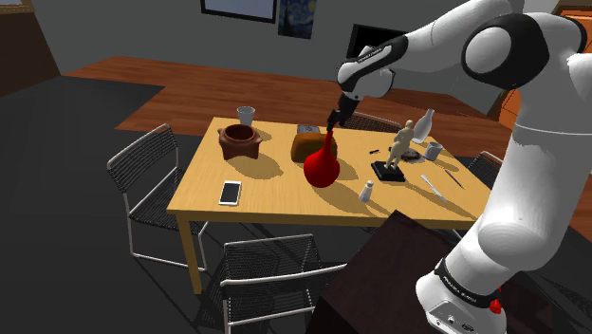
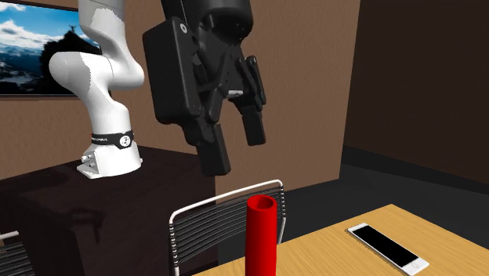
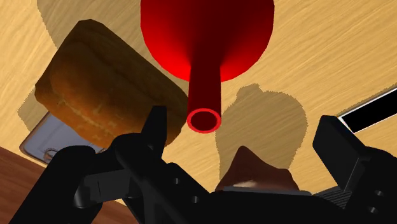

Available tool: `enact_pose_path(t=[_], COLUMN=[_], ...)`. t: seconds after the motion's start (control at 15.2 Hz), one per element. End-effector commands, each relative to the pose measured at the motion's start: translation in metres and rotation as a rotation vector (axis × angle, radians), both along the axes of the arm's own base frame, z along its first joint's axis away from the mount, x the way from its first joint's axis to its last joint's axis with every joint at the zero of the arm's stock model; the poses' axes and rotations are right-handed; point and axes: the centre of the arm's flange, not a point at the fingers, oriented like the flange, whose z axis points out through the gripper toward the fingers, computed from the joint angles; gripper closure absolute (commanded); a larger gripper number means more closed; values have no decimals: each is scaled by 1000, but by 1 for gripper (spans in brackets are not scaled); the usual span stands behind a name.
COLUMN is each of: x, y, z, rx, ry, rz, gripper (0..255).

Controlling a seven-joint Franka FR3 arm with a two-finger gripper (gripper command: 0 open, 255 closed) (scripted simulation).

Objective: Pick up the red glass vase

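Broadly, white arm [image 1: 512, 161] reaching up and left from the dark stand [image 1: 379, 266] across a wooden counter [image 1: 275, 194], with wire-backed chairs [image 1: 142, 176] along its left and near sides in the shoulder view. Upright near the counter's middle, red vase [image 1: 321, 167]: round belly, narrow straight neck, open rim. Directly over that neck, black end effector [image 2: 235, 153], fingers [image 2: 213, 149] spread apart and clasping nothing, tips above the rim without contact. From the wrist, rim between the two fingers, nearer one of them. Just on the vase's far side, brown bread loaf [image 1: 305, 144], close against the belly, perhaps touching it, hard to judge from these angles. Farther toward the shoulder view's left, brown pot [image 1: 239, 142]; toward its right, pale figurine [image 1: 402, 150] on a dark base. On the counter's near left part, flat white-edged phone [image 1: 230, 193]; near and right of the vase, small white shaker [image 1: 365, 193]. At the far edge behind the pot, small white cup [image 1: 246, 116].
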Motion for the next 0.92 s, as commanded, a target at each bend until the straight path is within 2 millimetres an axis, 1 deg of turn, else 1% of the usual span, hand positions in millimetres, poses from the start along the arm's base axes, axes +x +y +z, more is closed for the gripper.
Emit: enact_pose_path(t=[0.0,0.07,0.53,0.66,0.73,0.86], x=[17,24,24,24,24,24], y=[-12,-19,-19,-19,-20,-19], z=[-15,-22,-59,-62,-63,-63], rx=[-6,-9,-9,-9,-9,-9], ry=[-4,-6,-6,-5,-5,-6], rz=[-1,-2,-2,-2,-2,-2], gripper=[0,0,0,0,255,255])
